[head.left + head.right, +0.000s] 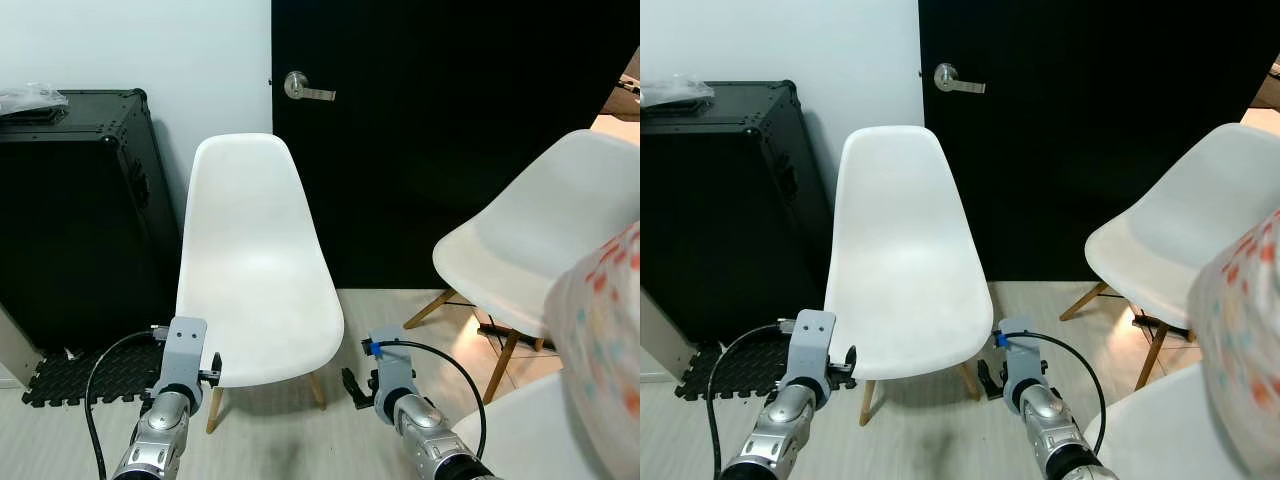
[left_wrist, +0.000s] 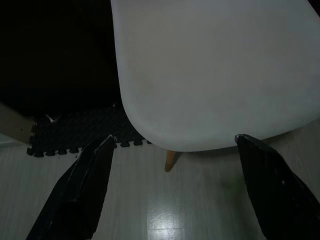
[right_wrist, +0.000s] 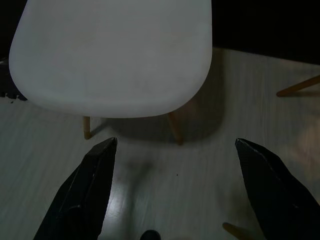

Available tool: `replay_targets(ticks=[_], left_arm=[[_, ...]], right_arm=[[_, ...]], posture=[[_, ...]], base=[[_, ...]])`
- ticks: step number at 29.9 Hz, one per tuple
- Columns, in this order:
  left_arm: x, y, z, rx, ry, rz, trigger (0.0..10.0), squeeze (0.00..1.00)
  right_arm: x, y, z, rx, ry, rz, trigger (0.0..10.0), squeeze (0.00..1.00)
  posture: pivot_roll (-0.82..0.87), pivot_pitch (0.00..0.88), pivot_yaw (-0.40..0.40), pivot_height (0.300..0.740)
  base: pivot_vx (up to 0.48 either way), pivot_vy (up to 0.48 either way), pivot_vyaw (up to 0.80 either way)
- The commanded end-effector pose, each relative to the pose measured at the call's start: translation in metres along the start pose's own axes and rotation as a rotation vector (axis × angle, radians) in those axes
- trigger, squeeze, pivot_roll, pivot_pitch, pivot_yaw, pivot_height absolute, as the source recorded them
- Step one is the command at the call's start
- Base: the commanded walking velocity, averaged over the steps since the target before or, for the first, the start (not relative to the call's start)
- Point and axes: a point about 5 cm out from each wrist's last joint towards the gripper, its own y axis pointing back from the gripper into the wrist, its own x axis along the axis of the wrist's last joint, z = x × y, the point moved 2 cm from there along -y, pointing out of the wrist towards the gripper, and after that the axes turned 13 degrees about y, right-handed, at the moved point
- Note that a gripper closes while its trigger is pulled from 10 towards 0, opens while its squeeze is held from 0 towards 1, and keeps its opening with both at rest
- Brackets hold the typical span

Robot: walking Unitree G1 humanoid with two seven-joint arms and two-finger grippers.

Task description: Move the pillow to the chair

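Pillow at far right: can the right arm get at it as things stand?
Probably yes. The pillow lies on the right side, with no obstacle visible between it and the right gripper, which is open and empty over bare floor. The arm would have to swing outward.

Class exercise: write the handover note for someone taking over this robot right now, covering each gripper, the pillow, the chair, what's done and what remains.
Left gripper: jaws open, holding nothing, low in front of the white moulded plastic chair with wooden legs.
Right gripper: jaws open, holding nothing, also before that chair.
The white pillow with red and blue dots sits at the robot's far right, partly out of frame, not gripped.
Done: robot faces the bare chair seat.
Left: grasp the pillow and place it on the chair.
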Motion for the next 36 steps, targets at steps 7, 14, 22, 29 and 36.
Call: replay_targets(ticks=[7,14,22,29,36], left_arm=[[-0.0027,-0.0001,0.0018,-0.007,-0.011,-0.015,10.0,0.00],[-0.0019,-0.0007,0.0024,-0.010,-0.014,-0.014,10.0,0.00],[-0.0009,-0.0020,0.0022,-0.008,-0.017,-0.016,10.0,0.00],[-0.0011,-0.0024,0.0038,-0.006,-0.015,-0.016,10.0,0.00],[-0.0009,-0.0022,0.0031,0.000,-0.011,-0.012,10.0,0.00]], right_arm=[[-0.0016,0.0017,0.0031,-0.015,-0.021,0.008,10.0,0.00],[-0.0027,0.0021,0.0030,-0.017,-0.024,0.005,10.0,0.00],[-0.0010,0.0015,0.0026,-0.017,-0.025,0.010,10.0,0.00],[0.0018,0.0012,0.0050,-0.018,-0.024,0.022,10.0,0.00],[0.0010,0.0013,0.0048,-0.012,-0.022,0.018,10.0,0.00]], posture=[[-0.01,0.034,-0.055,0.740],[-0.01,0.035,-0.050,0.740],[-0.01,0.032,-0.046,0.740],[-0.01,0.027,-0.054,0.740],[-0.01,0.022,-0.061,0.740]], base=[[0.000,0.000,0.00],[0.000,0.000,0.00],[0.000,0.000,0.00],[0.000,0.000,-0.77],[0.000,0.000,-0.80]])
